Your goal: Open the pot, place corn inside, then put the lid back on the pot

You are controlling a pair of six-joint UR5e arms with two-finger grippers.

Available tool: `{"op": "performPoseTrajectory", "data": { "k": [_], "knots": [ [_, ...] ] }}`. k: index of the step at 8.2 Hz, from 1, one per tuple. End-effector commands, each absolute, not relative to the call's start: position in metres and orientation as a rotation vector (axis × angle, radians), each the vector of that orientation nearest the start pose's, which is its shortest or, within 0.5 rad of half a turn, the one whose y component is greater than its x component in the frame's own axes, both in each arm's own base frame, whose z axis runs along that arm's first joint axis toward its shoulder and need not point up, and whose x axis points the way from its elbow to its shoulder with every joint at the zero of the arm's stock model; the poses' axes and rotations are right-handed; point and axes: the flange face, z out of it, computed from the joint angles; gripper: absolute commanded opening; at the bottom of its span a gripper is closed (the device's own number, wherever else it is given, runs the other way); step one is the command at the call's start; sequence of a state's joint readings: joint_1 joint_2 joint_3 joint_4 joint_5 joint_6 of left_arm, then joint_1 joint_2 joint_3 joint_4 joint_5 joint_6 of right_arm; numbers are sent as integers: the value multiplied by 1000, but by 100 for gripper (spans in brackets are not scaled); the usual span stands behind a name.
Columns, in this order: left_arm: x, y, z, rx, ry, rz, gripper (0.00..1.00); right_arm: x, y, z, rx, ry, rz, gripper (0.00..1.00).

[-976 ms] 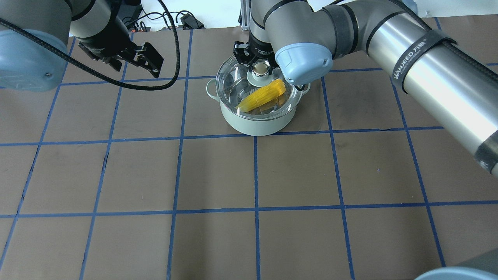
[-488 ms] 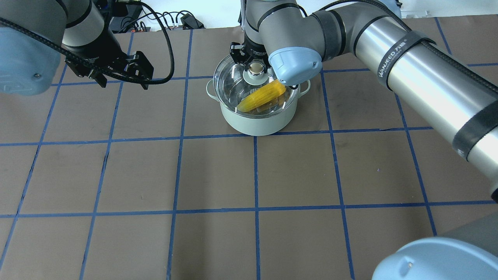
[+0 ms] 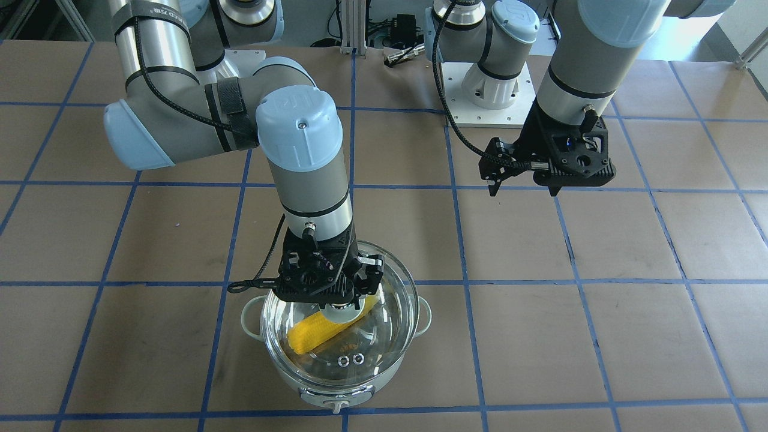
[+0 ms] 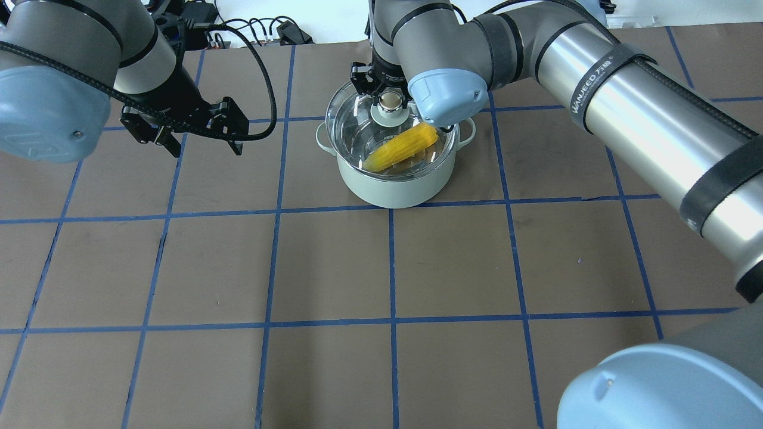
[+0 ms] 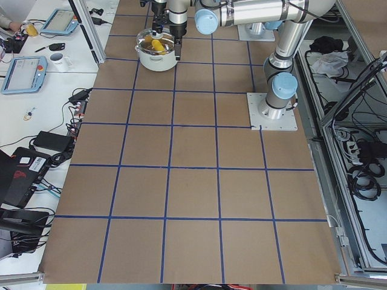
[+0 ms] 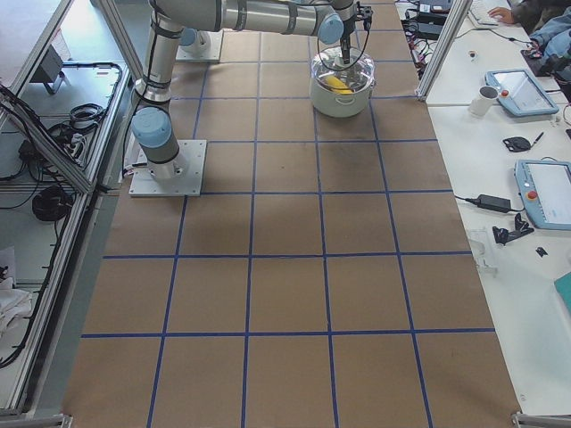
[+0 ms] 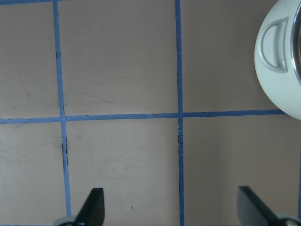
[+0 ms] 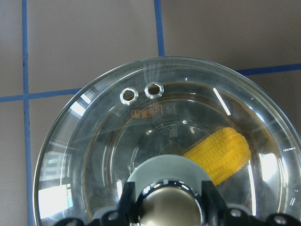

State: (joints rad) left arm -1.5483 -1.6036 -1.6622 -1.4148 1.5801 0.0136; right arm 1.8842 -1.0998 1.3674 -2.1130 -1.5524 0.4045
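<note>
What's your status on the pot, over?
Right gripper shut on lid by its knob. Lid over pot, corn inside; seating unclear. Left gripper open, empty, off to the side. Nothing blocking.

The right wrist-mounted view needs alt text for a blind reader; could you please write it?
The right gripper clasps the knob of the clear lid, seen from above. Under the glass lies the yellow corn, right of centre; two vents sit near the far rim, brown table beyond.

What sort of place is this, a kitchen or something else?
Probably a robotics lab, not a kitchen: the right arm and left arm are mounted on a table taped with a blue grid, and control tablets lie on a side bench.
</note>
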Motion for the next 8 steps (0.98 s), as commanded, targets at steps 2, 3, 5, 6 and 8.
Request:
{"op": "performPoseTrajectory", "data": {
  "k": [2, 3, 5, 6, 8],
  "knots": [
    [-122, -500, 419, -53, 3153, 19, 100, 340, -618, 362, 116, 3026, -375, 7],
    [-122, -499, 417, -53, 3153, 24, 100, 339, -619, 360, 118, 3027, -370, 7],
    [-123, -494, 428, -58, 3150, -7, 100, 340, -621, 355, 118, 3029, -355, 7],
    [-123, -494, 432, -56, 3150, -22, 100, 340, -621, 353, 125, 3030, -354, 7],
    [-123, -492, 436, -55, 3153, -29, 100, 340, -622, 352, 102, 3032, -352, 7]
  ]
}}
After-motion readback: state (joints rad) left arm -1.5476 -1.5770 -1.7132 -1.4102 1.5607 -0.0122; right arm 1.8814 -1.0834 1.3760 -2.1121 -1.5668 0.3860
